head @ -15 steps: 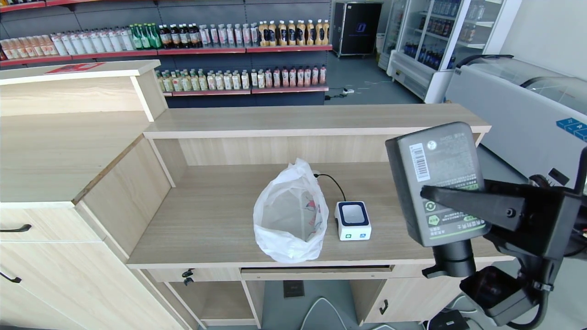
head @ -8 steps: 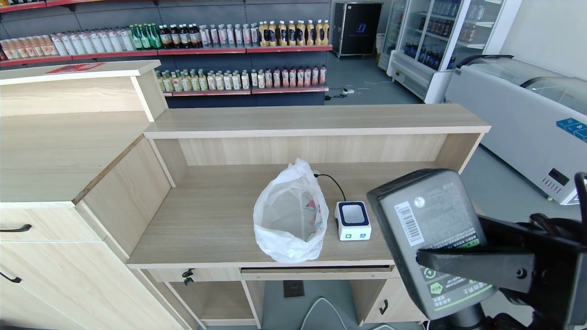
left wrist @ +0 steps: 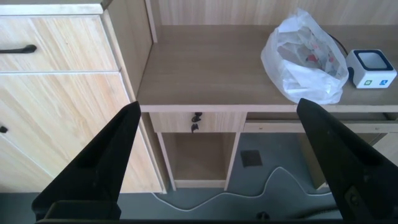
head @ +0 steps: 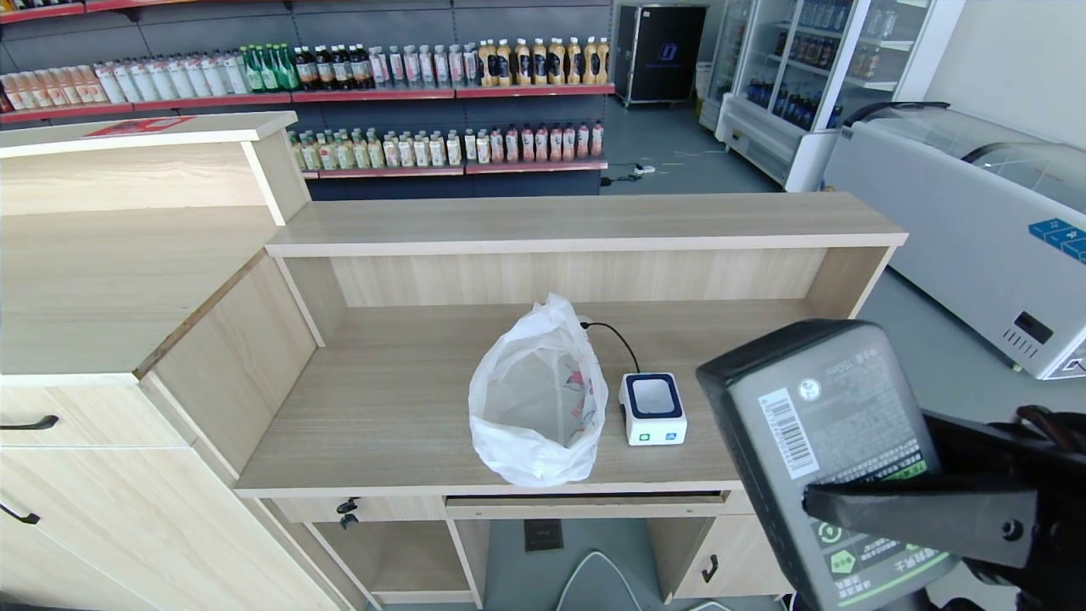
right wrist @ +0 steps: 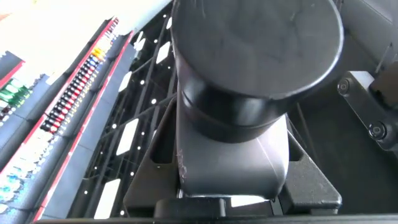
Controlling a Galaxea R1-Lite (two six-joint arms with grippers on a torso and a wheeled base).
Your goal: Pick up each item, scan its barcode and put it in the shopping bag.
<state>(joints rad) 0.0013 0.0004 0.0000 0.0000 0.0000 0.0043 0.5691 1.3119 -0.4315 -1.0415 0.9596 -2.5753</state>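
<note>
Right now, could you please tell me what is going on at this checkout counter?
The right gripper is shut on a dark grey plastic bottle with a black cap, held up near the right end of the wooden counter, barcode label facing the head camera. On the counter, a white plastic shopping bag stands open beside a small white-and-blue scanner. The left gripper is open and empty.

Left gripper (left wrist: 219, 106) spread wide, shopping bag (left wrist: 305, 59) beside scanner (left wrist: 371, 67) on wooden counter (left wrist: 205, 68)
</note>
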